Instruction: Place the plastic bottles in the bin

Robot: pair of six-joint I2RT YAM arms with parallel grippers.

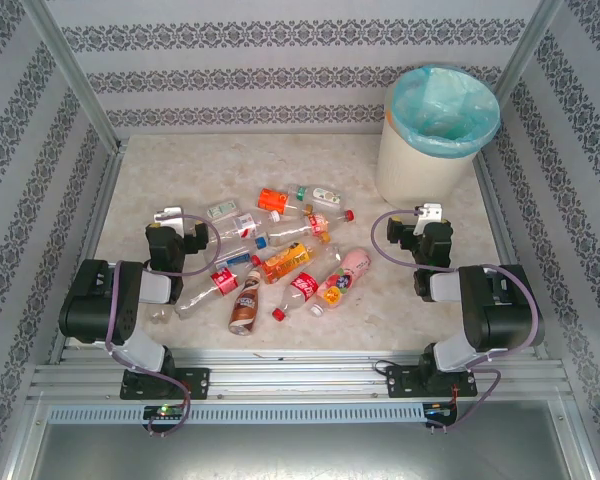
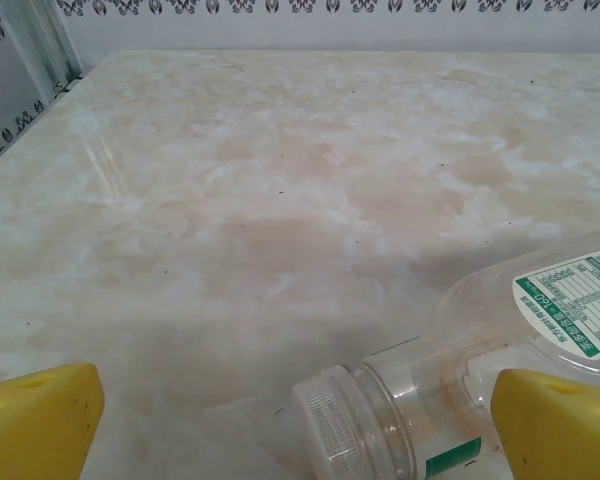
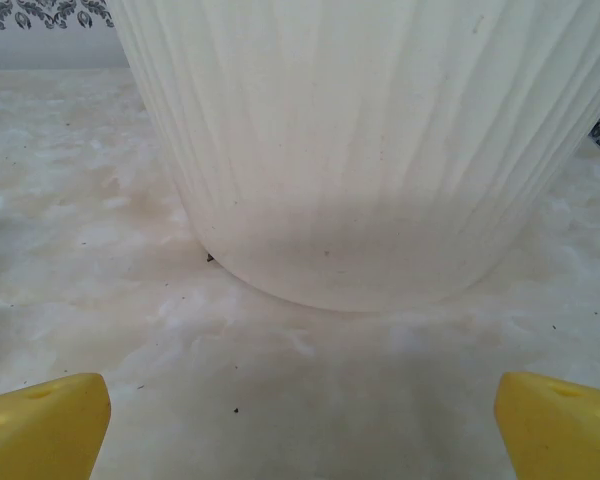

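The bin [image 1: 425,160] stands upright at the far right of the table [image 1: 130,200]. The plastic bottles [image 1: 290,255] lie in a loose heap to the left of the bin, well apart from it. The right gripper [image 1: 427,220] faces the bin wall from near, its fingers wide apart and empty. The left gripper [image 1: 176,222], beyond the heap from the bin, has its fingers apart too, with one clear bottle [image 2: 460,380] lying just before them.

The clear bottle [image 2: 430,380] runs off the lower right of the left wrist view. The bin [image 3: 380,150] loses its rim past the right wrist view's top edge.
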